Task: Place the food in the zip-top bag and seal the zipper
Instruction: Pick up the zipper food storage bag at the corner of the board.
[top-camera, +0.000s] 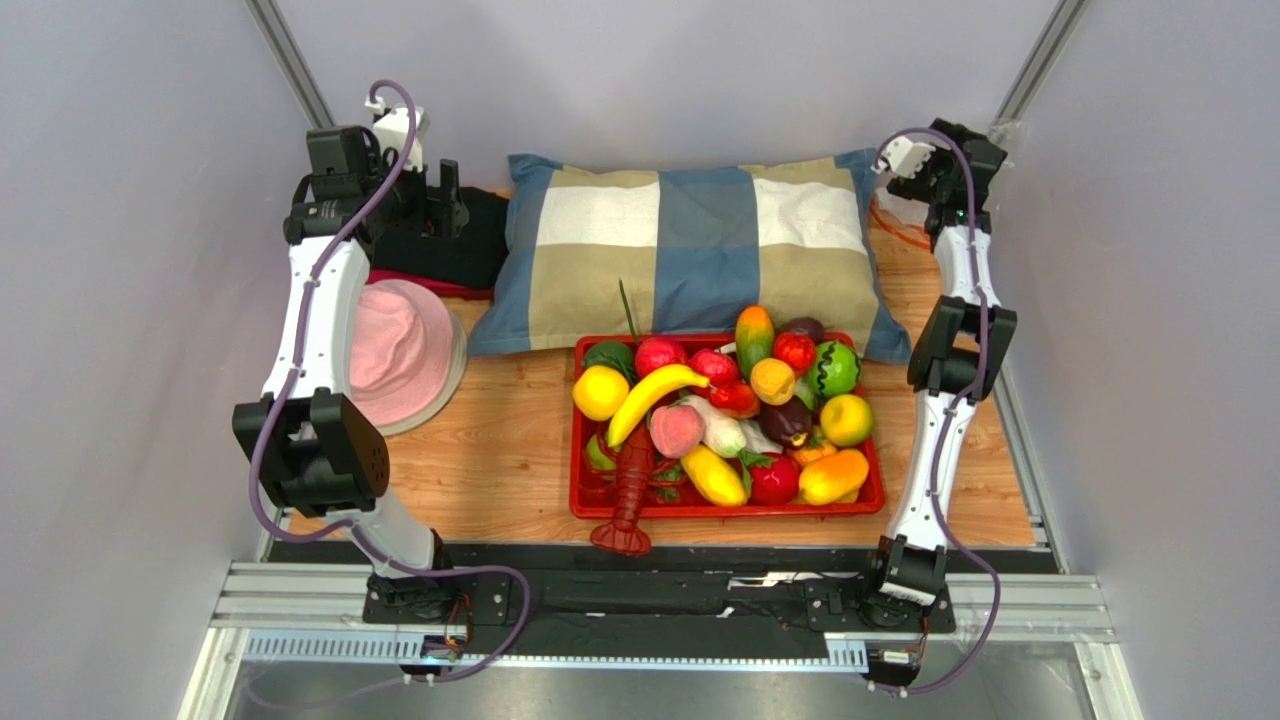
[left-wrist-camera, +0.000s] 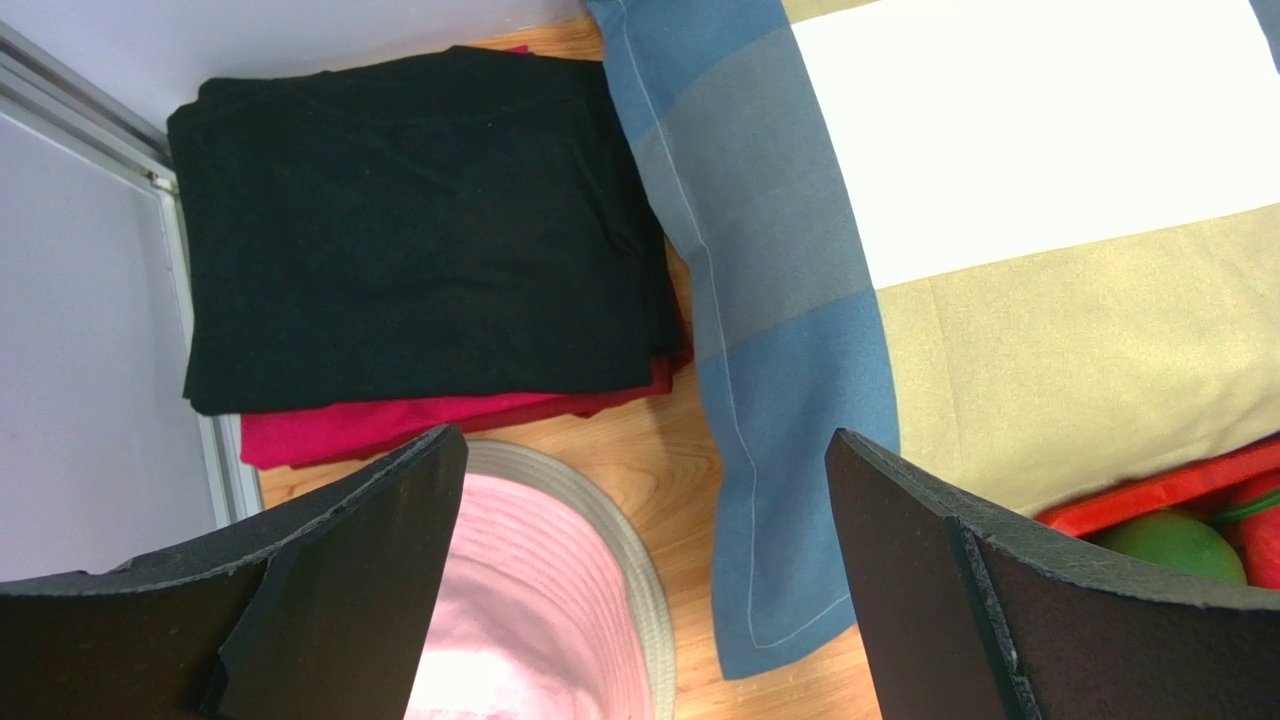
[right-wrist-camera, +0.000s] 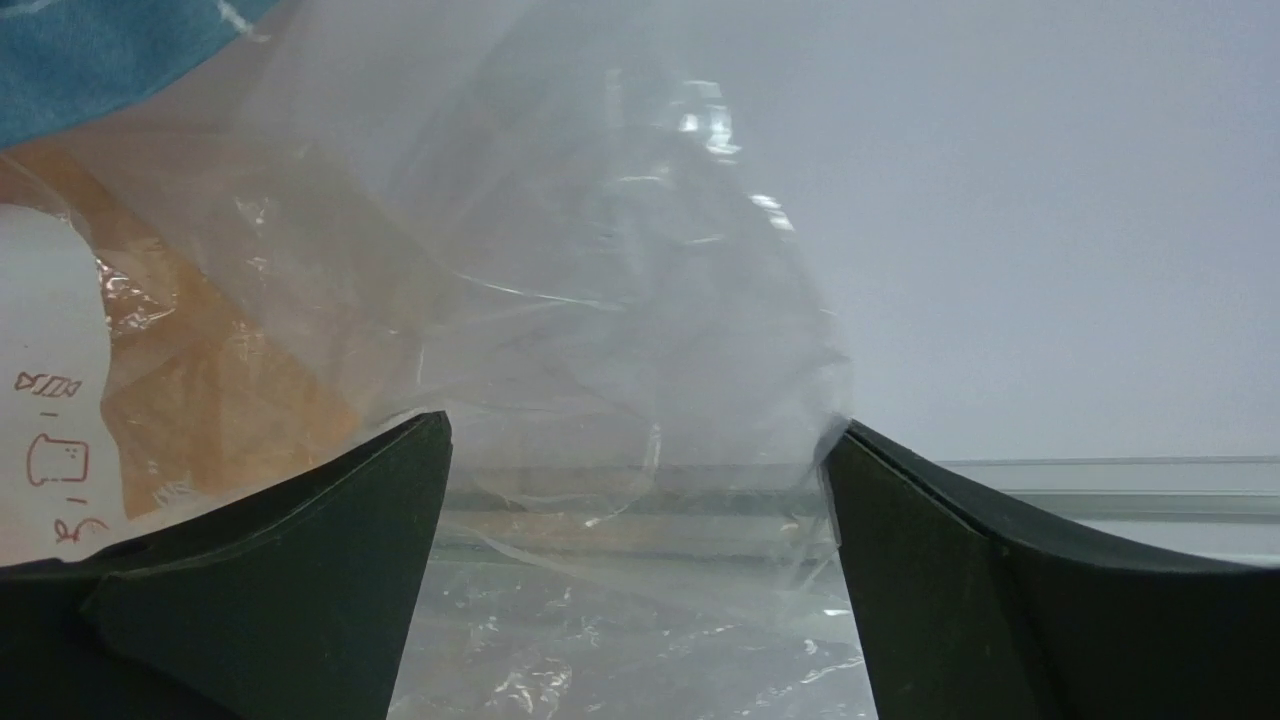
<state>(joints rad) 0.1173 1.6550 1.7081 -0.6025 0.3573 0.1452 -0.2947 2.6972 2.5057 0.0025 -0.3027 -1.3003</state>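
Glossy plastic toy food (top-camera: 721, 420) unbagged, piled in red plastic tray (top-camera: 721, 512) on wooden counter (top-camera: 511, 435). Left to right: left tool (left-wrist-camera: 643, 450) spread, empty, over pink fabric hat (left-wrist-camera: 526, 600) and folded black cloth (left-wrist-camera: 421, 225). Checked pillow (top-camera: 691, 248) behind tray. Right tool (right-wrist-camera: 639, 443) spread at far right, beside pillow end. Crinkly transparent zip-top bag (right-wrist-camera: 601, 300) spans its gap; contact unclear.

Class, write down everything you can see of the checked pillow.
The checked pillow is soft woven-looking fabric, patched in cream, tan and slate-blue squares with a flat blue stitched border. It lies flat and plump at the far side of the wooden table. Its left border meets the folded black cloth; the red tray abuts its near edge.
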